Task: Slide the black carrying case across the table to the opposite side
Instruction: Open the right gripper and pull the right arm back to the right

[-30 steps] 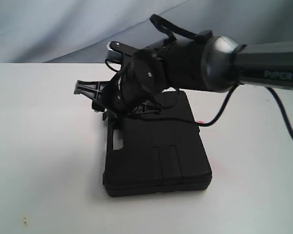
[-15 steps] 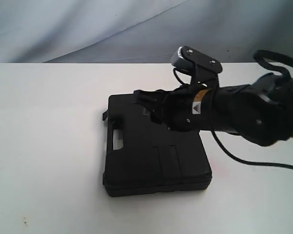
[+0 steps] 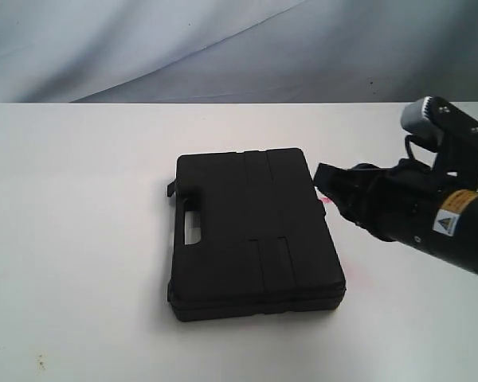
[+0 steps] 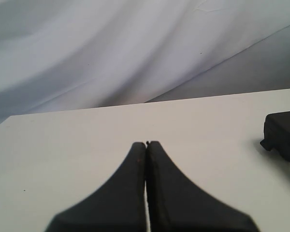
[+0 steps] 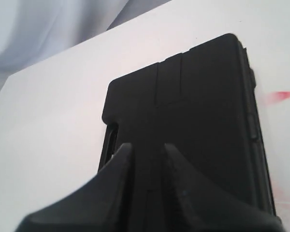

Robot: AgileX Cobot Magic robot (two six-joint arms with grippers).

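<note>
Case (image 3: pixel 251 231) lies flat mid-tabletop (image 3: pixel 80 199), long axis running away from the exterior camera. Right claw (image 3: pixel 325 177), fingers slightly apart, sits just beside its right long edge, the nearer one. Left claw (image 4: pixel 146 145), pressed together, is well apart.

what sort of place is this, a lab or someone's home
Probably a robotics lab bench, not a home: a plain white table with a black case on it, a draped fabric backdrop behind, and a robot arm's right gripper beside the case.
</note>
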